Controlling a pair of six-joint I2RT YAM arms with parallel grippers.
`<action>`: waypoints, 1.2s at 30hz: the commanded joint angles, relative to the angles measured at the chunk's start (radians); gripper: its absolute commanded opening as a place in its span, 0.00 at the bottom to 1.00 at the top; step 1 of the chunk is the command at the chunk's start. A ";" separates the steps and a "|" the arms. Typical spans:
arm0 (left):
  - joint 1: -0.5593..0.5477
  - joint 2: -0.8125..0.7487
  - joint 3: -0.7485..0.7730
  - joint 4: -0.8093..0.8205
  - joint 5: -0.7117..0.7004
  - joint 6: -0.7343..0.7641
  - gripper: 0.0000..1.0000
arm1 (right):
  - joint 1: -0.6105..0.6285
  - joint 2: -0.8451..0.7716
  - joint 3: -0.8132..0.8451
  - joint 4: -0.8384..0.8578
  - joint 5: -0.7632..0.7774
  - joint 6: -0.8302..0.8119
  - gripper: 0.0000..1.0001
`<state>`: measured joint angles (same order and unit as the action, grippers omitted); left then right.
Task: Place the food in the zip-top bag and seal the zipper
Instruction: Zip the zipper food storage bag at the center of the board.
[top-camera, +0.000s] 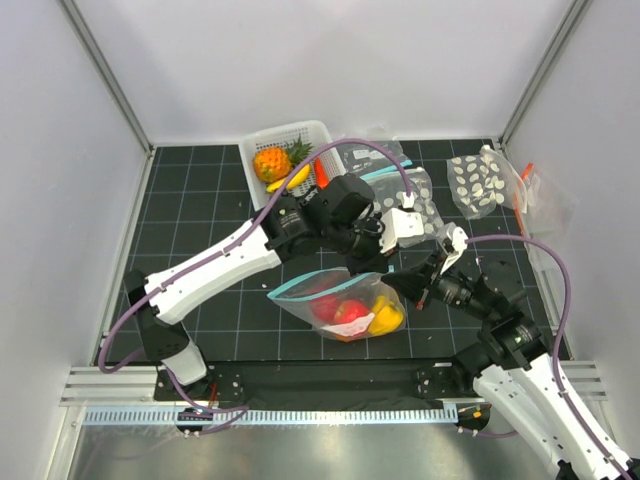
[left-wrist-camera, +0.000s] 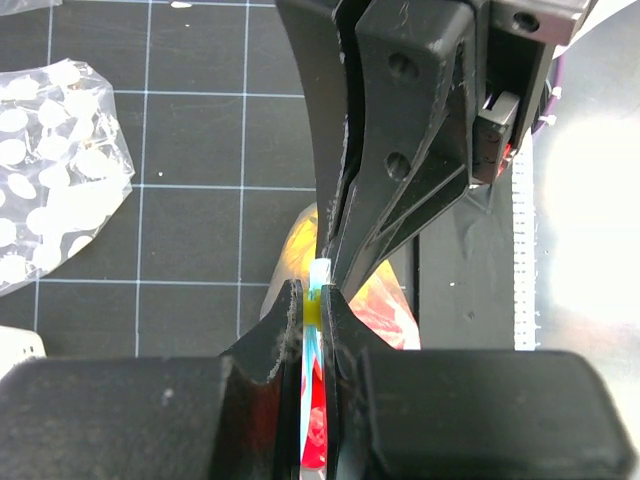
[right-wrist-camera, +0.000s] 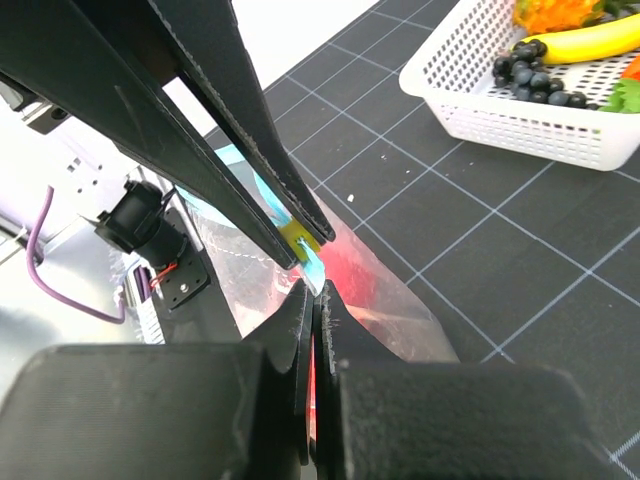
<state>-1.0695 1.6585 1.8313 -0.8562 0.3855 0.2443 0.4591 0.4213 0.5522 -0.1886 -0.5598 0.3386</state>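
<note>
The zip-top bag (top-camera: 330, 298) hangs at mid-table, held up by its right end. Red and yellow food (top-camera: 352, 312) lies inside; the bag shows red (left-wrist-camera: 385, 310) between the jaws in the left wrist view. The teal zipper (top-camera: 320, 281) runs along its mouth. My left gripper (left-wrist-camera: 313, 295) is shut on the zipper at a small yellow tab (right-wrist-camera: 298, 238). My right gripper (right-wrist-camera: 314, 290) is shut on the bag's teal end just beside it, tip to tip with the left fingers (right-wrist-camera: 250, 190). From above, both grippers (top-camera: 385, 262) (top-camera: 412, 283) meet at the bag's right corner.
A white basket (top-camera: 318, 131) at the back holds a pineapple (top-camera: 270, 163), a banana (top-camera: 290, 178) and dark berries (right-wrist-camera: 530, 75). Clear bags with white dots (top-camera: 480, 185) (left-wrist-camera: 50, 170) lie at the back right. The table's metal front edge (top-camera: 300, 440) runs along the near side.
</note>
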 joint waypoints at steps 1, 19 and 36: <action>0.005 -0.026 0.020 -0.055 -0.051 0.024 0.00 | 0.003 -0.041 0.043 0.032 0.069 -0.004 0.01; 0.005 -0.140 -0.138 -0.078 -0.215 0.004 0.00 | 0.003 -0.159 0.064 -0.112 0.555 0.019 0.01; 0.054 -0.376 -0.411 -0.080 -0.342 -0.163 0.00 | 0.003 -0.039 0.169 -0.247 1.040 -0.001 0.01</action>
<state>-1.0374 1.3506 1.4605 -0.8536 0.0975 0.1265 0.4706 0.3622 0.6827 -0.4503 0.2760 0.3576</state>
